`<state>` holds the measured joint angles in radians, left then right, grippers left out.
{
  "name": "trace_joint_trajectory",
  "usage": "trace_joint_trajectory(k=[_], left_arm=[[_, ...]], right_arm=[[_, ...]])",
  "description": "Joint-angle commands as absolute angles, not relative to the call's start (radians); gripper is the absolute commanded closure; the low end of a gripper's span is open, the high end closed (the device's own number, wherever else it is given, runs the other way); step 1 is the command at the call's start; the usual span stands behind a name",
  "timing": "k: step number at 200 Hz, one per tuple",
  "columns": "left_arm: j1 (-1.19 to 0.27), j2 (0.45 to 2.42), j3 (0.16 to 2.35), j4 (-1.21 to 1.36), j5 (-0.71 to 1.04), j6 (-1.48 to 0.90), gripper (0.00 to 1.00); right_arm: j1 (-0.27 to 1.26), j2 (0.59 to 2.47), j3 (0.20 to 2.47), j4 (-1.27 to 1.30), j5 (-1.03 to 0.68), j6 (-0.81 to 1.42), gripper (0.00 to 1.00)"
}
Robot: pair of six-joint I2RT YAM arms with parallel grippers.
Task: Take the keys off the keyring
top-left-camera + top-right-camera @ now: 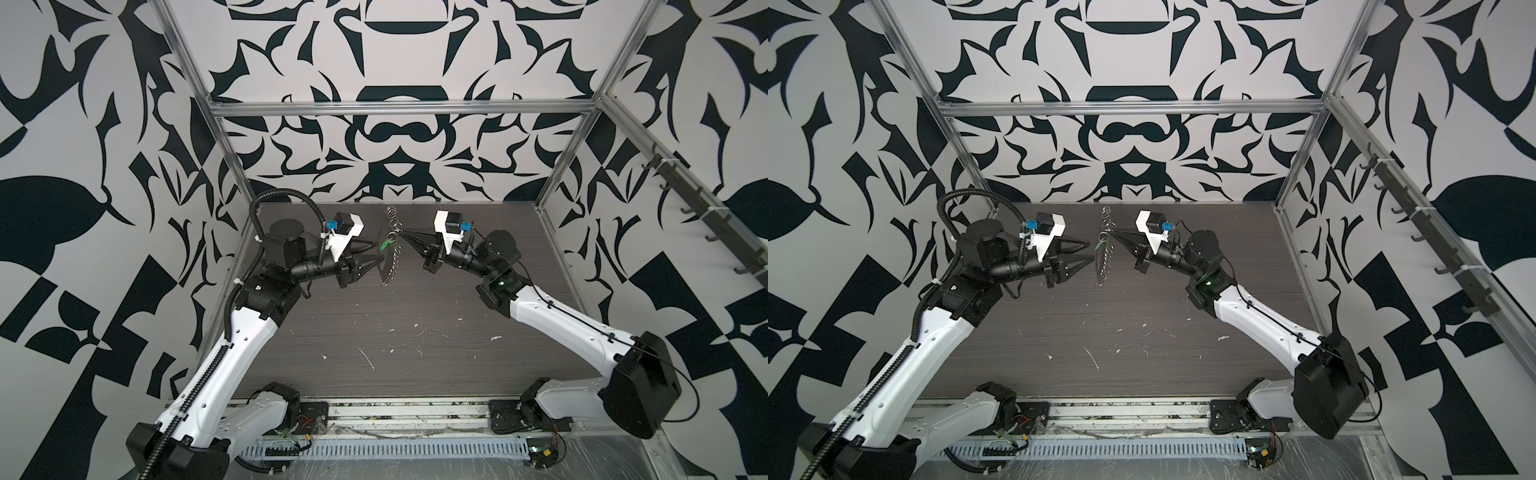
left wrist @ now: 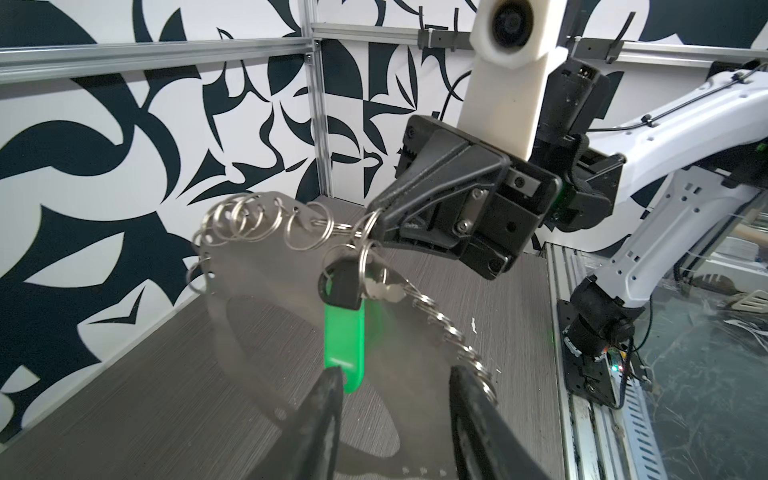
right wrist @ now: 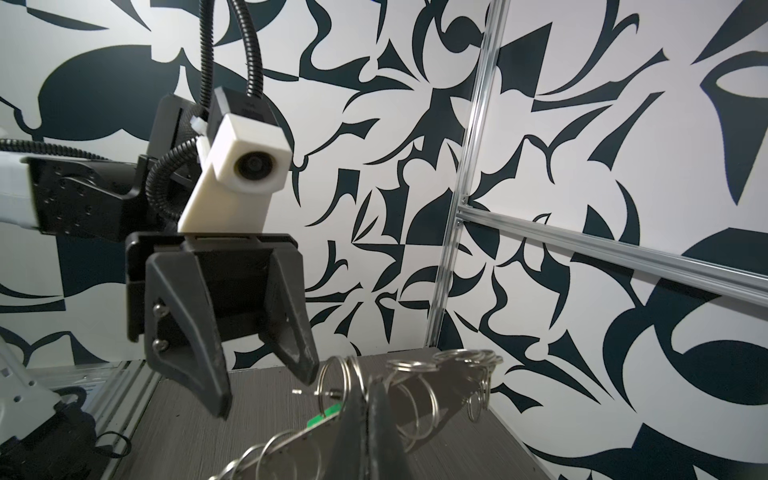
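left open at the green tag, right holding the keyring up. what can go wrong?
The left gripper is open, one finger near the tip of the green tag; closing may pinch only its end and slip.
The right gripper pinches the keyring at one edge, off the table; a pull could swing or drag it loose.
Small silver rings beside the other finger may snag.

Keyring (image 1: 393, 258) on edge over the far half of table (image 1: 415, 324). Left gripper (image 1: 376, 254) just left of keyring; right gripper (image 1: 401, 233) on its right, touching its upper rim. Keys (image 1: 387, 245) hang on keyring's left face.
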<state>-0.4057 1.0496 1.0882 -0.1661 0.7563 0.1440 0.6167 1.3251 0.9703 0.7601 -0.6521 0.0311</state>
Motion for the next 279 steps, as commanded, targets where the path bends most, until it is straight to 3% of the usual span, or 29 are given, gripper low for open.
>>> trace_joint_trajectory(k=[1,78,94,112,127,169,186,202,214,246,279], left_arm=[[-0.429,1.074,1.102,-0.124,0.762,0.167,0.55],[-0.476,1.128,1.157,-0.126,0.708,0.152,0.67],[-0.477,1.123,1.157,-0.137,0.681,0.153,0.75],[-0.477,1.114,1.160,-0.161,0.649,0.164,0.91],[-0.477,1.108,1.168,-0.205,0.603,0.173,0.96],[-0.477,1.111,1.224,-0.386,0.450,0.229,1.00],[-0.476,1.089,1.213,-0.378,0.474,0.255,1.00],[-0.477,1.038,1.135,-0.263,0.540,0.290,0.72],[-0.477,1.006,1.086,-0.173,0.576,0.280,0.60],[-0.477,1.019,1.118,-0.212,0.617,0.262,0.50],[-0.488,1.036,1.119,-0.181,0.564,0.266,0.49]], right_arm=[[0.613,1.298,1.032,0.827,-0.681,0.062,1.00],[0.613,1.308,1.040,0.833,-0.709,0.086,1.00],[0.613,1.308,1.042,0.833,-0.709,0.086,1.00],[0.612,1.307,1.042,0.833,-0.710,0.085,1.00],[0.613,1.304,1.046,0.826,-0.709,0.080,1.00],[0.611,1.299,1.054,0.814,-0.715,0.080,1.00],[0.609,1.299,1.054,0.808,-0.714,0.080,1.00],[0.611,1.302,1.057,0.806,-0.715,0.081,1.00],[0.609,1.304,1.060,0.806,-0.716,0.081,1.00],[0.609,1.311,1.067,0.797,-0.720,0.079,1.00],[0.610,1.321,1.074,0.812,-0.735,0.099,1.00]])
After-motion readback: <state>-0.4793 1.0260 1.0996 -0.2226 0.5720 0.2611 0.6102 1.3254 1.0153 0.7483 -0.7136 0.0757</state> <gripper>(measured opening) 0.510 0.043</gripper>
